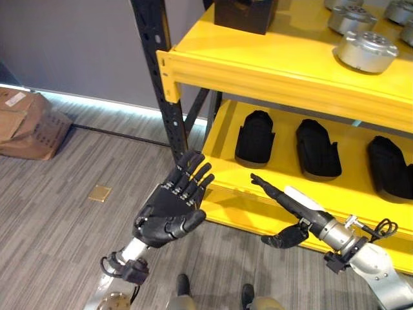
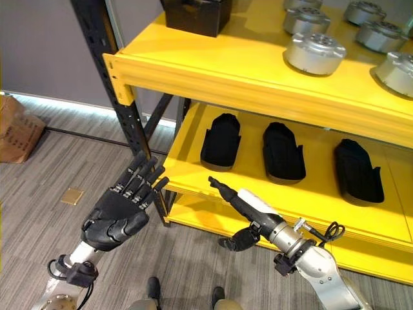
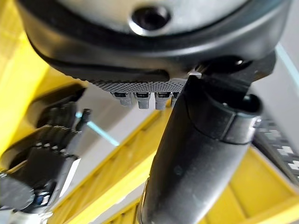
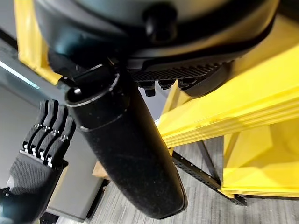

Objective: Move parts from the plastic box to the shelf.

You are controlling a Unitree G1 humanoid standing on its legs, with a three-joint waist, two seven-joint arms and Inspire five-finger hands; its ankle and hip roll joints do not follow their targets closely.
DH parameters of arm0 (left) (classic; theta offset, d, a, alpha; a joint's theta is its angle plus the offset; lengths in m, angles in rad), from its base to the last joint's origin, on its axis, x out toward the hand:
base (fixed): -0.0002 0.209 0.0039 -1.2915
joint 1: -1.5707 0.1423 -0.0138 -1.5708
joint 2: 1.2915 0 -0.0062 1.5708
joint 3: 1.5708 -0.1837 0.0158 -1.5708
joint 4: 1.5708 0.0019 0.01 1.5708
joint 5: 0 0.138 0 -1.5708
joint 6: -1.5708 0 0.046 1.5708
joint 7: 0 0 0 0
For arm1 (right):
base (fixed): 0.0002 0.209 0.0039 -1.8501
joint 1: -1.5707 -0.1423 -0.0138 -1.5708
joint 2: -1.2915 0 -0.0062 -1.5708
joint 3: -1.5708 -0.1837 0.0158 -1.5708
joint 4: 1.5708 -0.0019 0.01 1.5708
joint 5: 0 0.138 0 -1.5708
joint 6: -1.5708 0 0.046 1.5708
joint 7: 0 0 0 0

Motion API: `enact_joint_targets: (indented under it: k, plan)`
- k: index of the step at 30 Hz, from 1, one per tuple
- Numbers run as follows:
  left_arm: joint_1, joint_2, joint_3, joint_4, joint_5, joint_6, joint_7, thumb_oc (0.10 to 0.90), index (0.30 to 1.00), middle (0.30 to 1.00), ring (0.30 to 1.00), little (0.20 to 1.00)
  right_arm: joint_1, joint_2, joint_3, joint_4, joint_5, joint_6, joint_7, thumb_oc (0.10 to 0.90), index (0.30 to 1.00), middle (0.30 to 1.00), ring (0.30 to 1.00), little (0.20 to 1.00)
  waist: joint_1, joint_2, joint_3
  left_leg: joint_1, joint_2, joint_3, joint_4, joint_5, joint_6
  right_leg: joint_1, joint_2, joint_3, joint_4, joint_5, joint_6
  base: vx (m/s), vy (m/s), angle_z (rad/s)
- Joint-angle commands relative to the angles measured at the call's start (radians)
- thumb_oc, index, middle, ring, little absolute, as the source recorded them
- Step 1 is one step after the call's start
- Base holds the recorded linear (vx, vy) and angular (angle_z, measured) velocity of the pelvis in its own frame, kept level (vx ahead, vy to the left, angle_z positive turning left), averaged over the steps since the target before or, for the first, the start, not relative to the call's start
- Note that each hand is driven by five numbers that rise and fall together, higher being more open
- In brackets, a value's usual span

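My left hand (image 1: 169,213) is raised in front of the yellow shelf (image 1: 277,64), palm facing me, fingers straight, holding nothing. My right hand (image 1: 293,205) reaches toward the lower shelf board (image 1: 335,190), fingers stretched flat and thumb hanging down, also empty. Several round silver parts (image 1: 366,50) rest on the upper board. Three black moulded parts (image 1: 255,137) lie side by side on the lower board. The right wrist view looks past the right thumb (image 4: 131,154) to the left hand (image 4: 39,154).
A black box (image 1: 245,14) stands at the left end of the upper board. The shelf's black upright (image 1: 161,84) rises just beyond my left hand. A cardboard box (image 1: 26,123) lies on the wood floor at far left, near a brass floor plate (image 1: 99,193).
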State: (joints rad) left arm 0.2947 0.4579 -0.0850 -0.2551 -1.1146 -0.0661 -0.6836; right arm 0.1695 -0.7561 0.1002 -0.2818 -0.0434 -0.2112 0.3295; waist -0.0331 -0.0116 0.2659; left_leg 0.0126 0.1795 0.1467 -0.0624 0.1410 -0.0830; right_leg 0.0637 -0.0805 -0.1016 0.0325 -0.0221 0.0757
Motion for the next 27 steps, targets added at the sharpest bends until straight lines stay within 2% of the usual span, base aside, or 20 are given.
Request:
enact_joint_targets:
  k: [1,3,5,6,7,8,9,10,11,14,17,18,19,22,25,27]
  plan:
    - [-0.091,0.030,0.003,-0.075,-0.015,-0.070,-0.050,0.900,1.000,1.000,1.000,1.000,-0.107,-0.021,-0.049,-0.104,0.084,-0.056,-0.037,0.900,1.000,1.000,1.000,1.000,-0.001,-0.022,-0.061,0.053,0.046,-0.001,0.024,-0.070,-0.005,0.000,-0.052,-0.059,0.018,0.001,0.011,-0.10,-0.259,-0.01]
    - [-0.102,0.029,-0.008,-0.075,-0.020,-0.073,-0.045,0.900,1.000,1.000,1.000,1.000,-0.124,-0.027,-0.041,-0.085,0.079,-0.059,-0.049,0.900,1.000,1.000,1.000,1.000,-0.005,-0.019,-0.061,0.050,0.066,-0.003,0.011,-0.052,-0.015,-0.008,-0.034,-0.059,0.015,-0.002,-0.002,-0.11,-0.251,-0.01]
    - [-0.107,0.019,-0.017,-0.073,-0.015,-0.069,-0.043,0.900,1.000,1.000,1.000,1.000,-0.128,-0.016,-0.043,-0.075,0.078,-0.066,-0.037,0.900,1.000,1.000,1.000,1.000,-0.017,-0.017,-0.057,0.039,0.090,0.026,0.009,-0.029,-0.028,-0.008,-0.013,-0.064,0.008,-0.005,-0.017,-0.08,-0.244,-0.06]
    - [-0.105,0.015,-0.016,-0.070,-0.017,-0.061,-0.050,0.900,1.000,1.000,1.000,1.000,-0.111,-0.013,-0.058,-0.086,0.075,-0.065,-0.032,0.900,1.000,1.000,1.000,1.000,-0.027,-0.017,-0.057,0.032,0.095,0.057,0.013,-0.020,-0.031,-0.004,-0.008,-0.073,0.001,-0.004,-0.020,-0.09,-0.239,-0.03]
    - [-0.109,0.015,-0.013,-0.060,-0.017,-0.047,-0.065,0.900,1.000,1.000,1.000,1.000,-0.073,-0.018,-0.093,-0.104,0.078,-0.065,-0.040,0.900,1.000,1.000,1.000,1.000,-0.050,-0.014,-0.060,0.006,0.104,0.143,0.043,0.013,-0.036,0.006,-0.002,-0.107,-0.015,0.000,-0.026,-0.08,-0.183,0.00]
    - [-0.112,0.015,-0.014,-0.057,-0.014,-0.046,-0.068,0.900,1.000,1.000,1.000,1.000,-0.066,-0.019,-0.099,-0.106,0.081,-0.065,-0.043,0.900,1.000,1.000,1.000,1.000,-0.055,-0.013,-0.060,0.001,0.106,0.159,0.052,0.018,-0.037,0.007,-0.001,-0.114,-0.018,0.000,-0.028,-0.04,-0.165,0.20]
    - [-0.122,0.011,-0.019,-0.048,-0.004,-0.042,-0.077,0.900,1.000,1.000,1.000,1.000,-0.058,-0.020,-0.107,-0.103,0.085,-0.069,-0.051,0.900,1.000,1.000,1.000,1.000,-0.066,-0.014,-0.062,0.001,0.095,0.185,0.079,-0.008,-0.039,0.016,-0.002,-0.124,-0.020,-0.010,-0.027,-0.04,-0.100,0.45]
    - [-0.126,0.013,-0.027,-0.045,0.000,-0.048,-0.079,0.900,1.000,1.000,1.000,1.000,-0.057,-0.017,-0.106,-0.093,0.085,-0.080,-0.059,0.900,1.000,1.000,1.000,1.000,-0.067,-0.015,-0.060,-0.012,0.077,0.196,0.106,-0.026,-0.020,0.006,-0.001,-0.127,-0.014,-0.004,-0.034,-0.04,-0.098,0.51]
    - [-0.126,0.015,-0.033,-0.045,0.003,-0.056,-0.077,0.900,1.000,1.000,1.000,1.000,-0.058,-0.014,-0.103,-0.086,0.084,-0.089,-0.065,0.900,1.000,1.000,1.000,1.000,-0.067,-0.014,-0.058,-0.020,0.061,0.183,0.132,-0.044,-0.013,0.003,0.000,-0.120,-0.010,-0.007,-0.036,-0.05,-0.074,0.26]
    - [-0.117,0.011,-0.051,-0.063,0.021,-0.079,-0.052,0.900,1.000,1.000,1.000,1.000,-0.067,0.006,-0.083,-0.066,0.087,-0.127,-0.092,0.900,1.000,1.000,1.000,1.000,-0.061,-0.008,-0.048,-0.042,-0.028,0.138,0.224,-0.118,0.027,0.003,0.004,-0.069,-0.005,-0.003,-0.043,0.05,-0.018,-0.19]
    - [-0.112,0.014,-0.048,-0.076,0.027,-0.081,-0.027,0.900,1.000,1.000,1.000,1.000,-0.064,0.034,-0.074,-0.067,0.085,-0.143,-0.115,0.900,1.000,1.000,1.000,1.000,-0.063,-0.001,-0.052,-0.022,-0.107,0.125,0.224,-0.181,0.069,0.007,0.009,-0.029,-0.005,0.006,-0.035,0.12,0.052,-0.34]
    - [-0.106,0.016,-0.049,-0.081,0.033,-0.090,-0.015,0.900,1.000,1.000,1.000,1.000,-0.064,0.048,-0.066,-0.067,0.095,-0.154,-0.124,0.900,1.000,1.000,1.000,1.000,-0.058,0.003,-0.055,-0.014,-0.153,0.092,0.211,-0.205,0.089,0.004,0.017,-0.004,-0.001,0.010,-0.029,0.16,0.078,-0.30]
    - [-0.098,0.018,-0.053,-0.088,0.048,-0.106,0.003,0.900,1.000,1.000,1.000,1.000,-0.066,0.064,-0.050,-0.071,0.091,-0.171,-0.139,0.900,1.000,1.000,1.000,1.000,-0.047,0.010,-0.056,-0.008,-0.202,0.021,0.186,-0.209,0.103,-0.010,0.035,0.035,0.014,0.013,-0.023,0.16,0.086,-0.36]
    - [-0.084,0.026,-0.052,-0.107,0.054,-0.104,0.008,0.900,1.000,1.000,1.000,1.000,-0.074,0.078,-0.036,-0.072,0.102,-0.182,-0.180,0.900,1.000,1.000,1.000,1.000,-0.037,0.013,-0.068,0.019,-0.218,-0.043,0.120,-0.195,0.116,-0.036,0.048,0.070,0.029,0.012,-0.015,0.11,0.099,-1.26]
    - [-0.074,0.034,-0.047,-0.110,0.050,-0.110,-0.011,0.900,1.000,1.000,1.000,1.000,-0.030,0.097,-0.064,-0.102,0.116,-0.216,-0.182,0.900,1.000,1.000,1.000,1.000,-0.043,0.005,-0.085,0.030,-0.214,-0.037,0.090,-0.190,0.123,-0.045,0.052,0.074,0.046,0.001,-0.010,0.11,0.122,-0.36]
    - [-0.076,0.042,-0.050,-0.110,0.036,-0.125,-0.015,0.900,1.000,1.000,1.000,1.000,-0.015,0.099,-0.082,-0.108,0.090,-0.229,-0.222,0.900,1.000,1.000,1.000,1.000,-0.049,0.000,-0.088,0.027,-0.213,-0.031,0.087,-0.193,0.131,-0.055,0.055,0.072,0.070,-0.015,-0.012,0.06,0.113,-0.04]
